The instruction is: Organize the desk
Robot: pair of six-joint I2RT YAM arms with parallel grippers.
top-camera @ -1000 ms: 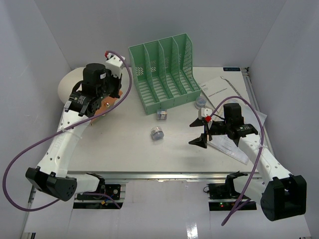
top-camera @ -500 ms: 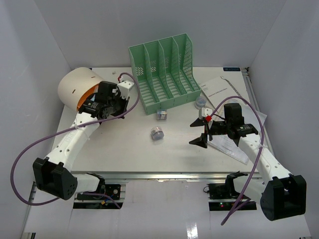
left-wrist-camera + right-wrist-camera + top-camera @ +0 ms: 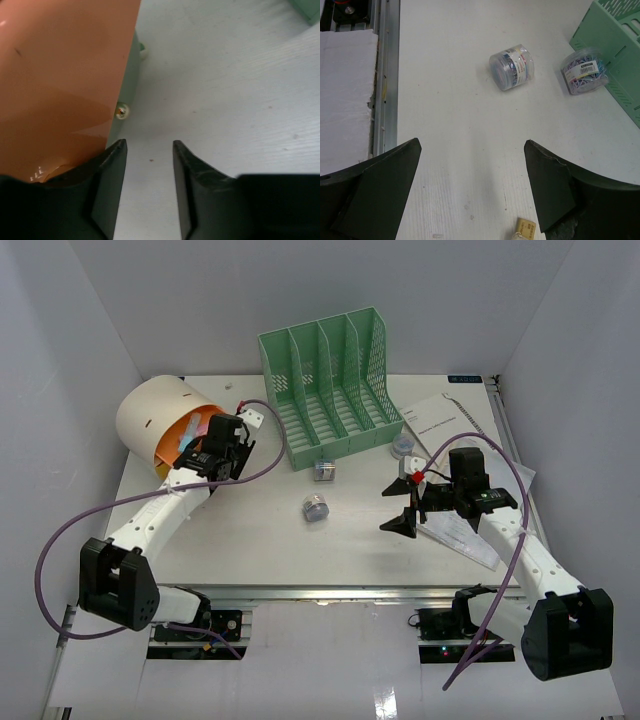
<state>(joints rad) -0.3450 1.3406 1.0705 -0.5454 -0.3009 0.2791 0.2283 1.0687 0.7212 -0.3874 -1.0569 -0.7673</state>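
Observation:
The desk [image 3: 250, 540] is a white tabletop with a metal rail [image 3: 385, 75] along its front. A cream bin with an orange inside [image 3: 160, 425] lies on its side at the back left, with some coloured items in it. My left gripper [image 3: 212, 452] is at its mouth. In the left wrist view the left gripper [image 3: 149, 150] is open over bare desk with nothing between its fingers, and the bin's orange wall [image 3: 60, 75] is beside the left finger. My right gripper [image 3: 402, 506] hangs wide open at the right, and the right wrist view shows the gripper [image 3: 472, 150] empty.
A green mesh file rack [image 3: 330, 390] stands at the back centre. Two small jars of paper clips [image 3: 325, 470] [image 3: 316, 508] lie in front of it, a third jar [image 3: 402, 445] to its right. Papers and a notebook [image 3: 450, 420] lie under the right arm. A yellow tag [image 3: 527, 230] lies below the right gripper.

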